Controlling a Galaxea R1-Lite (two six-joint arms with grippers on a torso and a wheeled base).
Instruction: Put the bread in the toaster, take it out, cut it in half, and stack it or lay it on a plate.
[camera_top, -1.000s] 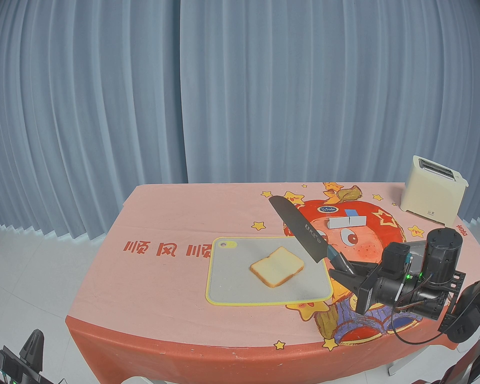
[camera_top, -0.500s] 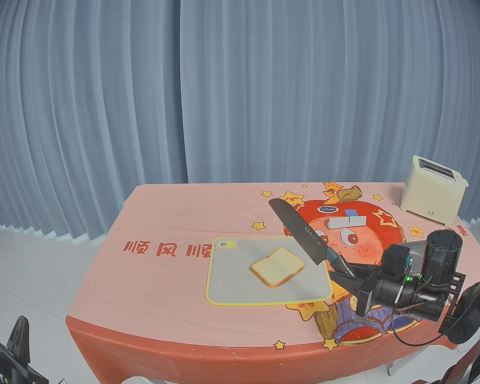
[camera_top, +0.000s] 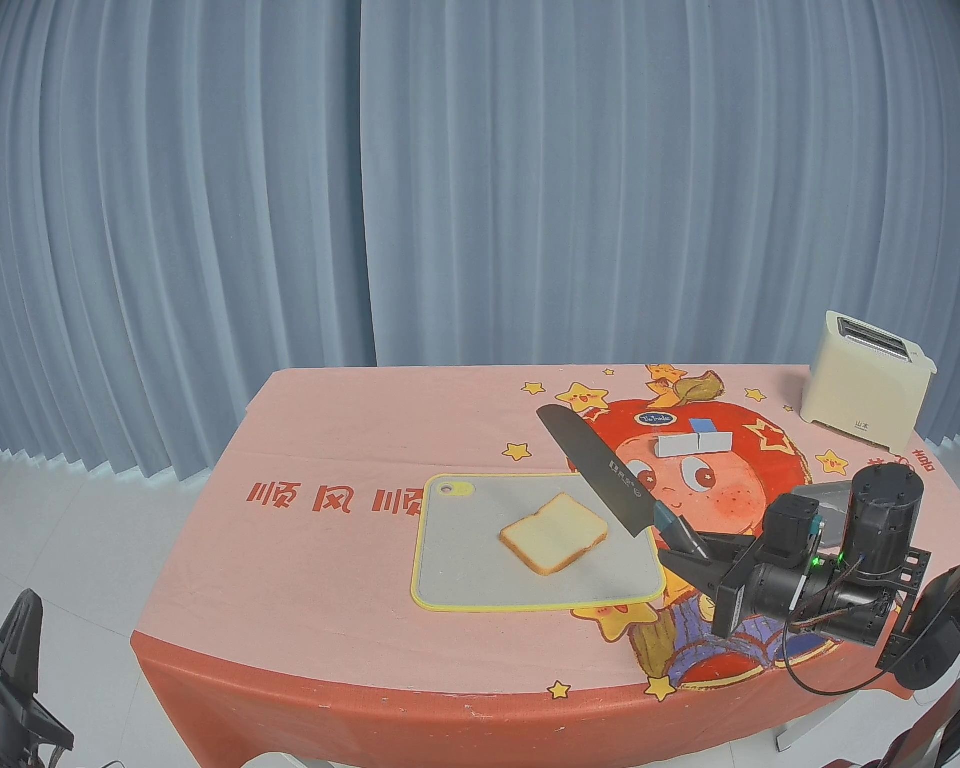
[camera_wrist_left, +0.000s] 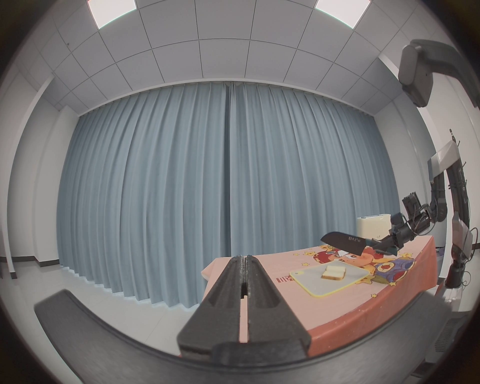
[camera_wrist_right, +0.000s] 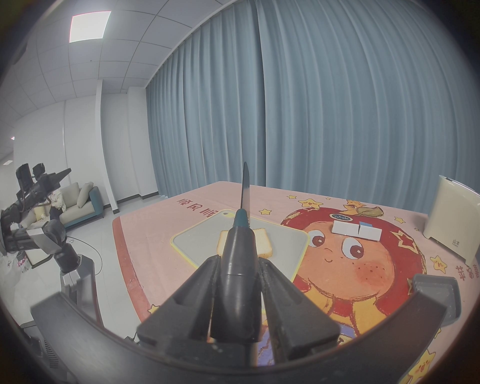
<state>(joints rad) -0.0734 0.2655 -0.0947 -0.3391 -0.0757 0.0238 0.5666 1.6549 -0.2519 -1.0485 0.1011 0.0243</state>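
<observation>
One slice of bread (camera_top: 553, 533) lies flat and uncut on the cutting board (camera_top: 450, 575), so cutting looks like the step in hand. The right gripper (camera_top: 688, 553) clamps the knife (camera_top: 600, 463) by its handle, with the blade raised just right of the slice and its long axis slanting up and away toward the robot's left. Next, the blade likely needs centring over the slice, then pressing down. The left gripper (camera_wrist_left: 245, 270), low beside the table, is closed on nothing.

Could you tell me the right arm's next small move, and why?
Probably carry the knife left, over the bread: the right gripper grips its handle, the blade hangs raised to the right of the slice, which lies whole on the cutting board.
</observation>
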